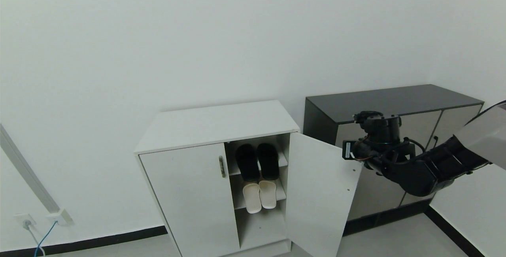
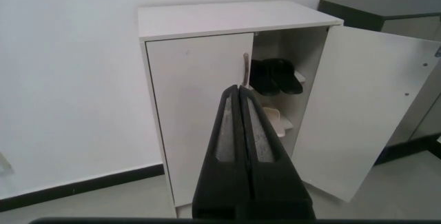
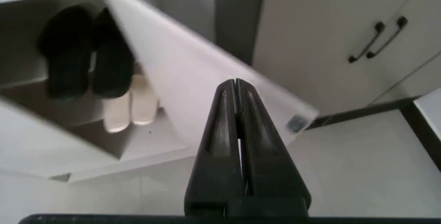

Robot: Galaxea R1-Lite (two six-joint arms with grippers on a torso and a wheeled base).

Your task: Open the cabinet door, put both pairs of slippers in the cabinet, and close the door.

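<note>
The white cabinet (image 1: pixel 213 124) has its right door (image 1: pixel 320 193) swung open and its left door (image 1: pixel 189 193) closed. A black pair of slippers (image 1: pixel 257 162) lies on the upper shelf and a white pair (image 1: pixel 259 195) on the shelf below. My right gripper (image 1: pixel 348 150) is shut and empty, at the open door's upper free corner on its outer side. In the right wrist view the shut gripper (image 3: pixel 236 85) points at the door (image 3: pixel 200 65), past the black slippers (image 3: pixel 83 48). My left gripper (image 2: pixel 239 89) is shut and empty, held back from the cabinet front (image 2: pixel 193 114).
A black-topped sideboard (image 1: pixel 395 99) with grey doors stands right beside the cabinet, just behind the open door and my right arm. A wall socket with a blue cable (image 1: pixel 27 221) is low on the left wall. Bare floor lies in front.
</note>
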